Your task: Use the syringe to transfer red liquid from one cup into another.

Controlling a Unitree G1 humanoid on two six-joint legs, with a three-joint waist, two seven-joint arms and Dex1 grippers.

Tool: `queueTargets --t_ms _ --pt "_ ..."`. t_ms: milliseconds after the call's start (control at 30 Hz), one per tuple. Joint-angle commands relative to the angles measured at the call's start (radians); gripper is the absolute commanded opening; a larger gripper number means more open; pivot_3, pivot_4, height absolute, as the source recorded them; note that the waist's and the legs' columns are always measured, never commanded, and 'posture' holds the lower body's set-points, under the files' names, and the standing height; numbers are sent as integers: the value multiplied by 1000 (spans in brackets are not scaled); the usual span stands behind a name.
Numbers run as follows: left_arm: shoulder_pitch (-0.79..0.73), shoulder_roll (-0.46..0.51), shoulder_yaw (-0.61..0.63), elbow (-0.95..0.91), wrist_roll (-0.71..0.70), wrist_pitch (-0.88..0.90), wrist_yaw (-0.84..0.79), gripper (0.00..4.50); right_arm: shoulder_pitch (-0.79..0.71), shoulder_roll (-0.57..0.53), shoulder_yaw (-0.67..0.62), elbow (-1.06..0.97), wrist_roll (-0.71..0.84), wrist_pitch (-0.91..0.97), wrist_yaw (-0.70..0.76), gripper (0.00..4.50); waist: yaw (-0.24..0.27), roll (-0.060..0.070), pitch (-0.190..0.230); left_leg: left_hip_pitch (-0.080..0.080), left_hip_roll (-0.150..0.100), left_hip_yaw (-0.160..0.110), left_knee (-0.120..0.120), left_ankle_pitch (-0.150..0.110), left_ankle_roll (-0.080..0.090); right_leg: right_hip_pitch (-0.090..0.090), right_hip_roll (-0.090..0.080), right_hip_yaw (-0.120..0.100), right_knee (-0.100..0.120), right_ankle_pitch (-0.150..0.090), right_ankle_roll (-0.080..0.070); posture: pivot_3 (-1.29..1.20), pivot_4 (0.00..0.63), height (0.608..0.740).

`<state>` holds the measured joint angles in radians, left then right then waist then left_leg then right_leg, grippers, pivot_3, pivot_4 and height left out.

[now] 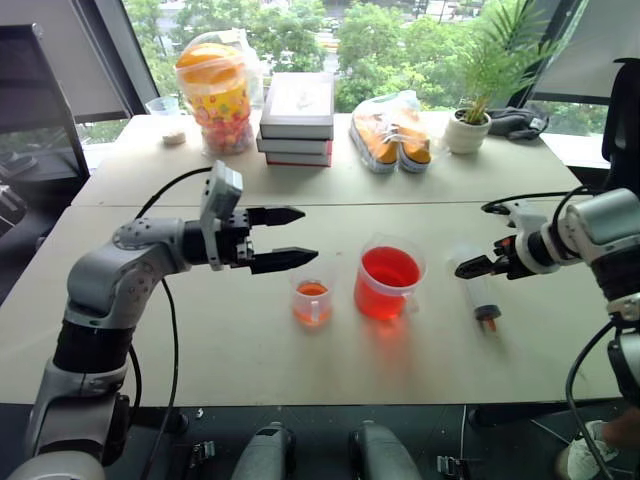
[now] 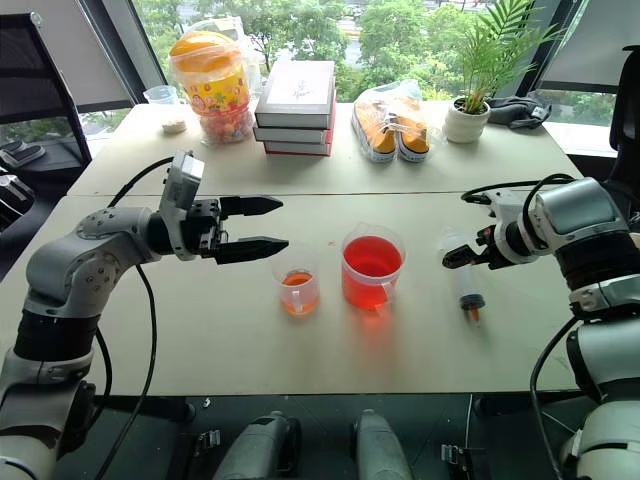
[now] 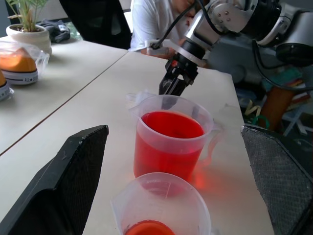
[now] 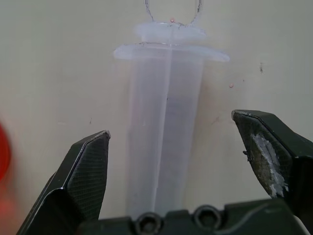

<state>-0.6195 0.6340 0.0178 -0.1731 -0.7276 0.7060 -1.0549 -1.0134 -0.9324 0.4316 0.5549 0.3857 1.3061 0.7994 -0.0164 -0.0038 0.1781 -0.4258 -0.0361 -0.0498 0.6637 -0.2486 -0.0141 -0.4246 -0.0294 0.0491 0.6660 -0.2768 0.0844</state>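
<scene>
The clear syringe [image 1: 480,293] lies flat on the table to the right of the cups, its orange tip toward the front edge. My right gripper [image 1: 465,268] is open just over its barrel [image 4: 166,132], which runs between the two spread fingers without touching them. The wide beaker [image 1: 388,283], full of red liquid [image 3: 171,125], stands mid-table. The small narrow cup [image 1: 312,300], holding a little orange-red liquid, stands to its left. Above and left of the small cup, my left gripper [image 1: 308,236] hovers open and empty, pointing right toward the cups.
At the table's back stand a candy jar [image 1: 215,95], a stack of books [image 1: 297,120], bagged shoes [image 1: 390,130] and a potted plant [image 1: 470,120]. A person in a white shirt [image 3: 151,22] sits beyond the table's right end.
</scene>
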Motion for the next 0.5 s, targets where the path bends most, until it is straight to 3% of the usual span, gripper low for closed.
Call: queueTargets --t_ms 33,100,167,333,500 --pt "4 7 27 -37 -1 -16 10 4500 -34 27 36 67 -82 -62 60 4408 1 0 0 0 0 0 0 0 0 0 0 0 0 0 0 0 150 740" --pt "7 9 29 -40 -2 -16 13 4500 -41 45 50 91 -114 -80 88 4408 1 -1 0 0 0 0 0 0 0 0 0 0 0 0 0 0 150 740" --pt "13 12 29 -46 -1 -17 16 4500 -47 59 56 102 -141 -84 110 3867 1 -1 -1 0 0 0 1 0 0 1 0 0 0 0 0 0 150 740" --pt "20 16 33 -51 0 -19 20 4500 -40 71 71 80 -196 -81 166 1567 -1 -1 -1 1 0 -1 1 0 0 1 0 0 0 1 0 0 150 740" --pt "13 11 30 -42 5 -25 19 4500 -50 46 31 20 -232 -68 168 1402 0 -1 -1 1 0 -1 0 0 0 1 0 0 0 1 0 0 150 740"
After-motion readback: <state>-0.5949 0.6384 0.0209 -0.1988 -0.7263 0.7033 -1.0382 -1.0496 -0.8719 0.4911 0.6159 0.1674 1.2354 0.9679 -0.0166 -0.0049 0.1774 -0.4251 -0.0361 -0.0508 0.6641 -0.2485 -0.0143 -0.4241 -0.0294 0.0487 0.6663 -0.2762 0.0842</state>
